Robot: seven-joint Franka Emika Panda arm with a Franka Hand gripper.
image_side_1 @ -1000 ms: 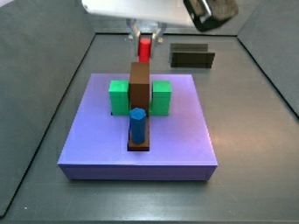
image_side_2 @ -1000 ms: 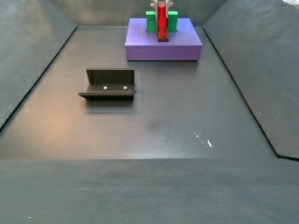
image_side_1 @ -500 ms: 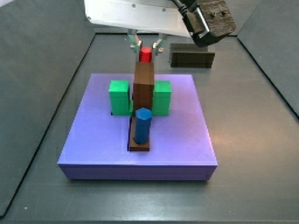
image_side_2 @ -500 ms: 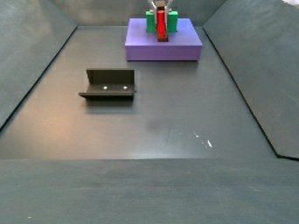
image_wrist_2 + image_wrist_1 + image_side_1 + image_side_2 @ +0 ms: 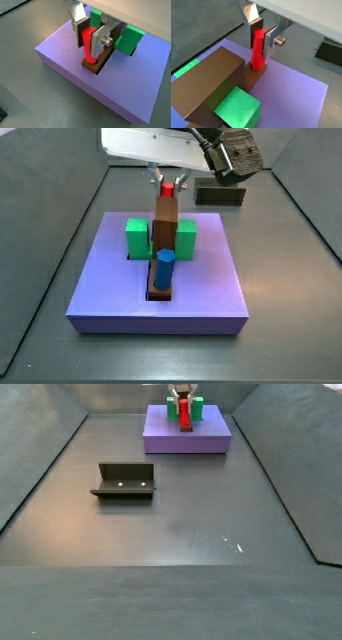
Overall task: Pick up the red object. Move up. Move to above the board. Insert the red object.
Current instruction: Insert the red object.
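Green cubes (image 5: 138,238) flank the long dark-brown board (image 5: 162,238) on the purple platform (image 5: 120,298), and a thick blue peg (image 5: 160,269) stands upright at the board's near end. At its far end the thin bright red object (image 5: 166,190) stands upright, its foot in the board (image 5: 211,85). The gripper (image 5: 263,34) hangs over that end, silver fingers (image 5: 273,41) closed on either side of the red object (image 5: 258,47), the pads touching it. Right of it sits the dark olive box (image 5: 221,195).
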